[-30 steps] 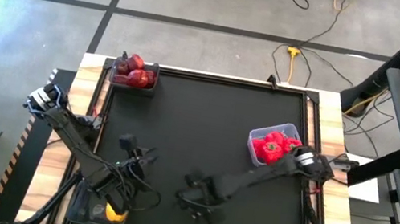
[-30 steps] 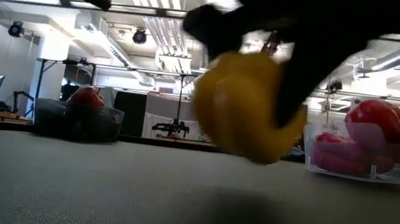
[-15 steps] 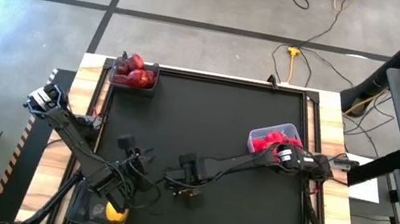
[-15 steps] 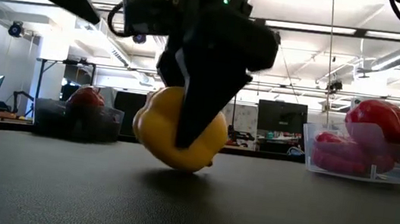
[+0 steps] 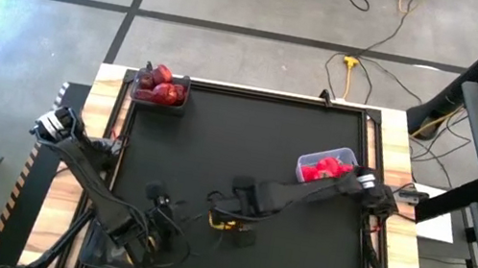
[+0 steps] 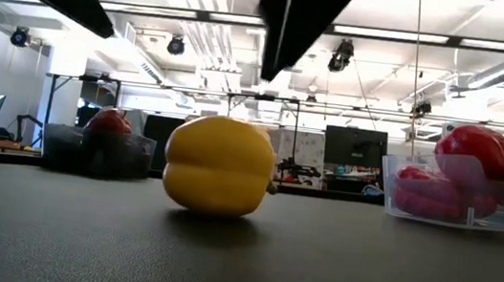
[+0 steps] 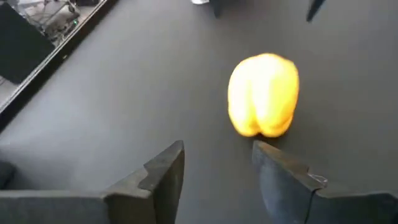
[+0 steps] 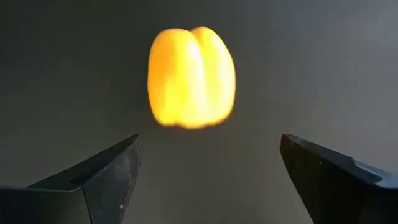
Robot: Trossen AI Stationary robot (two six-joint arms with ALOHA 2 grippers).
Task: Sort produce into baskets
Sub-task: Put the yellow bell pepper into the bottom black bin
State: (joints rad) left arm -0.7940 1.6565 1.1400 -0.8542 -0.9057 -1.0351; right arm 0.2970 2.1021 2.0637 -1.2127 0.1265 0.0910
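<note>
High view: yellow pepper (image 5: 218,222) sitting on the black mat (image 5: 247,145) a bit front of centre, mostly hidden under the right gripper (image 5: 227,218), which hangs directly over it. Left gripper (image 5: 156,222) just to the left of the pepper, near the front-left basket (image 5: 102,255). Maroon fruit basket (image 5: 160,89) well away from the pepper at the back-left corner, red pepper basket (image 5: 328,168) off to the pepper's right and a little further back.

Low view: yellow pepper (image 6: 220,167) resting on the mat by itself, nothing touching it. Dark arm parts overhead only. Greyish basket with a red fruit (image 6: 100,148) behind and left of the pepper, clear basket of red peppers (image 6: 467,192) behind and right.

Left wrist view: fingers (image 7: 163,174) spread apart, empty, pepper (image 7: 263,94) lying just beyond the tips, not touching.

Right wrist view: fingers (image 8: 106,169) wide apart, released, looking down at the pepper (image 8: 191,77) between and past them, clear gap on both sides.
</note>
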